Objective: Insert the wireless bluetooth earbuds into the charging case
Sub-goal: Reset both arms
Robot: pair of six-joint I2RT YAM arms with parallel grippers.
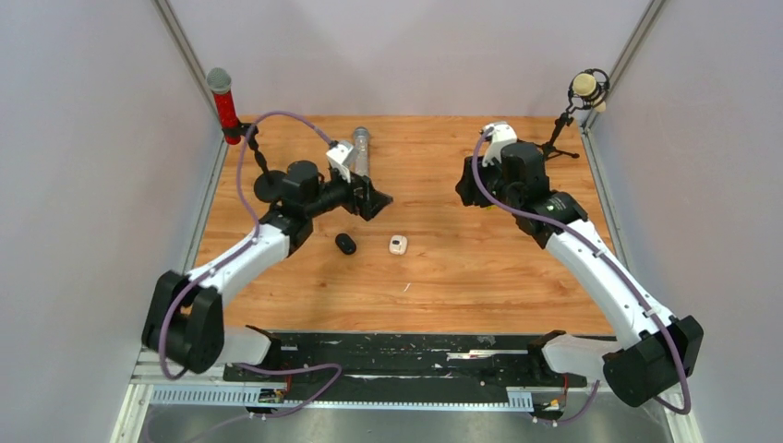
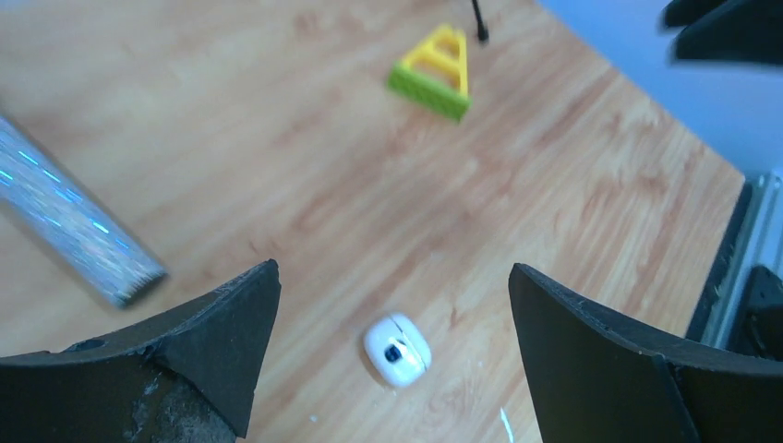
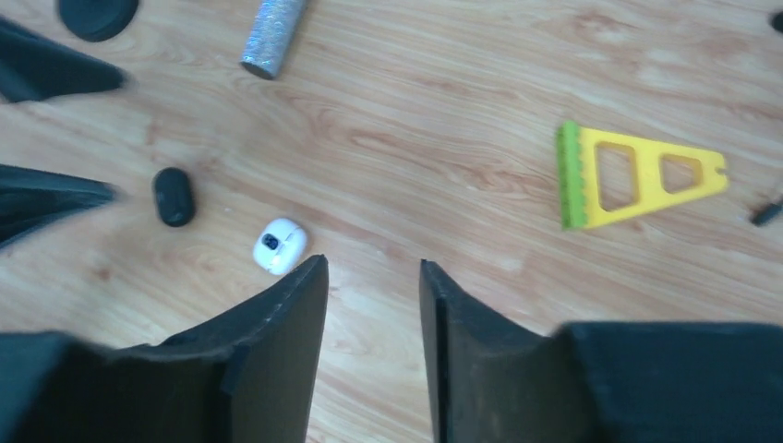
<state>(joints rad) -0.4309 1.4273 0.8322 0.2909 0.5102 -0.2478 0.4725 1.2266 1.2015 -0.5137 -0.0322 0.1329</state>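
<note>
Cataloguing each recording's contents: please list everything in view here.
white case: one, white, table centre.
black case: one, black, just left of it.
silver cylinder: one, glittery silver, far side beside left arm.
triangle tool: one, yellow with green edge, right side, wrist views only.
sliver: one, white, nearer than the white case.
red microphone: one, red, far-left corner.
cream microphone: one, cream, far-right corner.
table: one, wood.
left end effector: one, black, open, empty.
right end effector: one, black, open, empty.

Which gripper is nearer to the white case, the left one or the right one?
Left. The left gripper is open just beyond the white case; the right gripper is farther away, beyond the case and off to its right.
</note>
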